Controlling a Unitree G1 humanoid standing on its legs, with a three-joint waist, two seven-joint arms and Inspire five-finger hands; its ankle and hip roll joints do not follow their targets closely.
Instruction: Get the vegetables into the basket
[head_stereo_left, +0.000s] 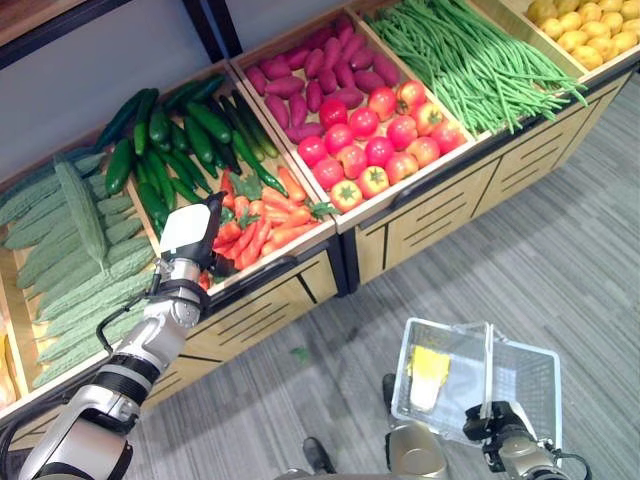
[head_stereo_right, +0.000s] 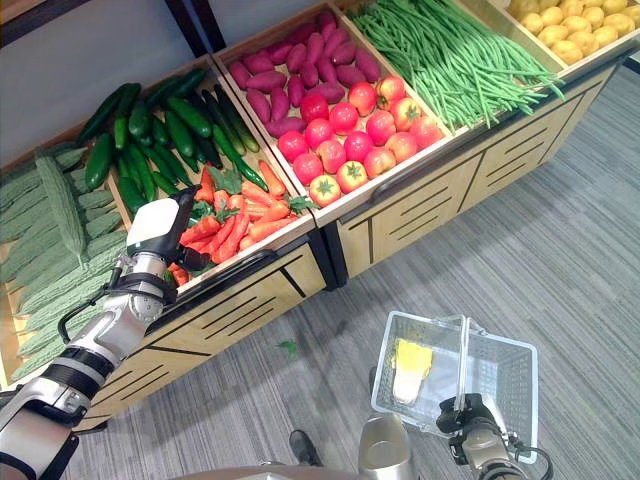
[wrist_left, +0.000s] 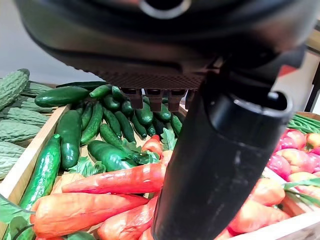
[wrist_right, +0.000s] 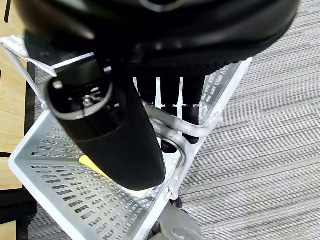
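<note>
Left wrist view: left hand (wrist_left: 220, 150) over orange carrots (wrist_left: 120, 181), fingers (wrist_left: 152, 97) apparently straight, gripping nothing. Wooden crate edge (wrist_left: 25, 165) close beside; cucumbers (wrist_left: 70, 132) beyond. Right hand (wrist_right: 170, 100) curled round basket handle (wrist_right: 172, 131); basket (head_stereo_left: 530, 365) over open floor (head_stereo_left: 560, 260).

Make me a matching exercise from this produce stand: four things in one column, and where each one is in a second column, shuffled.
Things:
1. carrots
2. tomatoes
3. green beans
4. basket

Places:
A. hanging by its handle from the right hand
B. bin under the left hand
C. bin directly right of the tomatoes
D. bin in front of the purple sweet potatoes

Pairs: 1-B, 2-D, 3-C, 4-A
</note>
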